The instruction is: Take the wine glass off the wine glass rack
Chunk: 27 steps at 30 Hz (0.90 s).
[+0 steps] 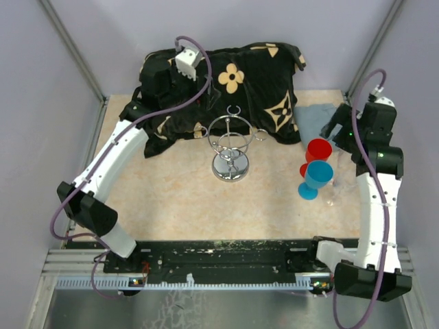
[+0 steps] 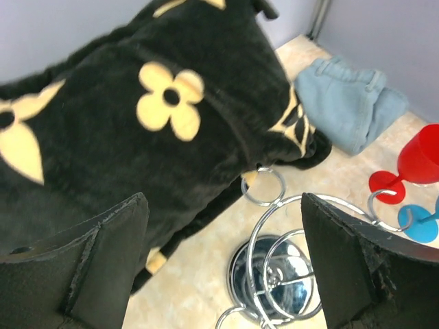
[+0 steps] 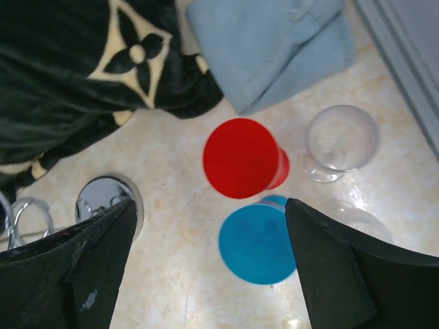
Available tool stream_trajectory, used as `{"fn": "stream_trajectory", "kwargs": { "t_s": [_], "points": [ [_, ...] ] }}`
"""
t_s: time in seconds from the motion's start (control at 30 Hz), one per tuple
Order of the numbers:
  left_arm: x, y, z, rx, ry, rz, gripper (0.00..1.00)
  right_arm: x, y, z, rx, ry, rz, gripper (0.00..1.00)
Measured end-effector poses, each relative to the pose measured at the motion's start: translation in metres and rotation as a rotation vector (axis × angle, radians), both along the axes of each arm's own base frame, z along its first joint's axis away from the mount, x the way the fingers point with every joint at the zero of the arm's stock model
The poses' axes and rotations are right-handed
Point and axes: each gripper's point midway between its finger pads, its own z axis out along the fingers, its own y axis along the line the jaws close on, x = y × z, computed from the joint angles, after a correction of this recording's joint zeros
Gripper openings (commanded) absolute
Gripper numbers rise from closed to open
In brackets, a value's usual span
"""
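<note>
Arms stretched forward, left pincer (image 2: 221, 205) and right pincer (image 3: 209, 205) gaping wide

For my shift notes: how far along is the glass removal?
Looks done: the silver wire rack holds no glass; a red wine glass, blue wine glass and clear wine glass stand on the table. In hand: nothing; left hand and right hand are open. Left: apparently nothing.
</note>
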Motion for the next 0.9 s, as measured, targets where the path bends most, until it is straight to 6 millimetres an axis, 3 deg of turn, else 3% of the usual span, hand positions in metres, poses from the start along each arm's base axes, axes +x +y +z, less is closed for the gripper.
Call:
{"fn": "stream_trajectory", "kwargs": {
  "t_s": [0.13, 0.27, 0.4, 0.63, 0.9],
  "points": [
    [0.009, 0.016, -0.022, 0.001, 0.070, 0.065, 1.00, 0.010, 0.034, -0.003, 0.000, 0.003, 0.122, 0.90],
    [0.012, 0.026, -0.045, 0.018, 0.120, 0.109, 1.00, 0.014, 0.048, -0.020, 0.013, 0.028, 0.165, 0.90],
    [0.011, 0.040, -0.063, 0.035, 0.153, 0.153, 1.00, 0.010, 0.051, -0.039, 0.028, 0.068, 0.175, 0.91],
    [0.008, 0.060, -0.085, 0.050, 0.198, 0.214, 1.00, 0.000, 0.054, -0.046, 0.036, 0.060, 0.182, 0.92],
    [0.005, 0.065, -0.080, 0.045, 0.187, 0.226, 1.00, -0.007, 0.052, -0.041, 0.028, 0.026, 0.173, 0.93]
  ]
}}
